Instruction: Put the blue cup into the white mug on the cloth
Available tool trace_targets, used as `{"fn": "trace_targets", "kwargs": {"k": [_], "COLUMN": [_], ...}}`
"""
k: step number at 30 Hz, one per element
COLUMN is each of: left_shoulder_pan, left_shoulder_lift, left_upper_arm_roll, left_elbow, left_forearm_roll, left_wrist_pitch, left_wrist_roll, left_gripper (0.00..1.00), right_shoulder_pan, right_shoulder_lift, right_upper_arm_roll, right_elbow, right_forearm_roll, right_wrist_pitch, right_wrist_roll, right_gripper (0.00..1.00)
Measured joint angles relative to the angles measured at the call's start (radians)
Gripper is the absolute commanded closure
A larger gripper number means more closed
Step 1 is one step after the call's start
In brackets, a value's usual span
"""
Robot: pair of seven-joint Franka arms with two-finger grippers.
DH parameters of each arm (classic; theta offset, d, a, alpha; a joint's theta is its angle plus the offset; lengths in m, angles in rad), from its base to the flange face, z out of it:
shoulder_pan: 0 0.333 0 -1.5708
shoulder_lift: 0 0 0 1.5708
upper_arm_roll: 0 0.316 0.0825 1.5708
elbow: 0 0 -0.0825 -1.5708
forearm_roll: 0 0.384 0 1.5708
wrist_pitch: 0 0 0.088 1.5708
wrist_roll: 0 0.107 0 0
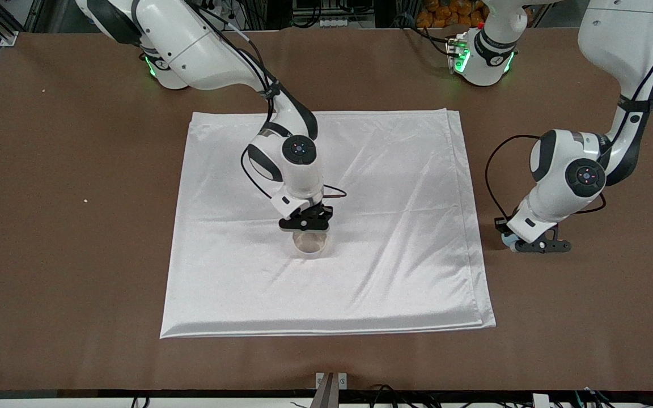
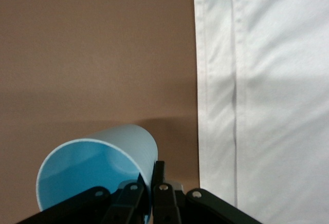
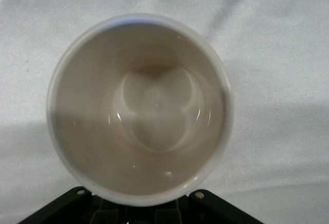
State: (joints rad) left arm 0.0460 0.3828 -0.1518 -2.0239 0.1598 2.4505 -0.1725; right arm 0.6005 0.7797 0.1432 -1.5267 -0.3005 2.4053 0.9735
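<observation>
— On the table?

— Folded double edge of the white cloth (image 1: 360,272), flat on the brown table (image 1: 77,255), creases fanning across the shiny fabric.

— And on the cloth?

— White mug (image 1: 310,245), upright near the middle, mouth up, empty, pale inside showing in the right wrist view (image 3: 139,111).

— Right gripper (image 1: 305,222)?

— Low over the cloth, hard against the mug's rim on the side farther from the front camera. Fingers nearly together, opening at the mug's side; exact point of contact hidden under the rim.

— Blue cup (image 1: 508,240)?

— Off the cloth, held up above the bare table just beside the cloth's edge toward the left arm's end. Well apart from the mug. Only a sliver visible from the front; plain in the left wrist view (image 2: 97,167), tilted, bright blue inside facing the wrist camera.

— Left gripper (image 1: 537,246)?

— At the cup, beside the cloth's doubled edge. Fingers (image 2: 160,178) pinched shut on the cup's wall at the rim, one inside, one outside.

— Cup in the mug?

— Not yet.
</observation>
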Motion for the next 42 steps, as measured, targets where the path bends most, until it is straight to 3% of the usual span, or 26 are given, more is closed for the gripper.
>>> {"fn": "trace_targets", "kwargs": {"k": [14,30,36,42], "left_shoulder_pan": [-0.002,-0.01,-0.037,-0.066], "left_shoulder_lift": [-0.09,-0.117,-0.116,-0.115], "left_upper_arm_roll": [-0.07,-0.208,-0.227,-0.232], "left_elbow": [0.071,0.295,0.333,0.344], "left_forearm_roll": [0.001,0.001,0.001,0.001], "left_wrist_pitch": [-0.121,-0.439,-0.467,-0.472], "left_wrist_roll": [0.004,0.001,-0.002,-0.01], "left_gripper": [1.0,1.0,1.0,1.0], "right_shoulder_pan": [0.005,-0.026,-0.085,-0.211], "right_shoulder_lift": [-0.001,-0.075,-0.102,-0.132], "right_upper_arm_roll": [0.01,0.092,0.14,0.225], "right_elbow": [0.004,0.032,0.032,0.033], "right_forearm_roll": [0.0,0.0,0.0,0.0], "right_wrist_pitch": [-0.016,-0.157,-0.165,-0.204], "right_wrist_roll": [0.071,0.071,0.07,0.023], "right_gripper": [0.0,0.0,0.0,0.0]}}
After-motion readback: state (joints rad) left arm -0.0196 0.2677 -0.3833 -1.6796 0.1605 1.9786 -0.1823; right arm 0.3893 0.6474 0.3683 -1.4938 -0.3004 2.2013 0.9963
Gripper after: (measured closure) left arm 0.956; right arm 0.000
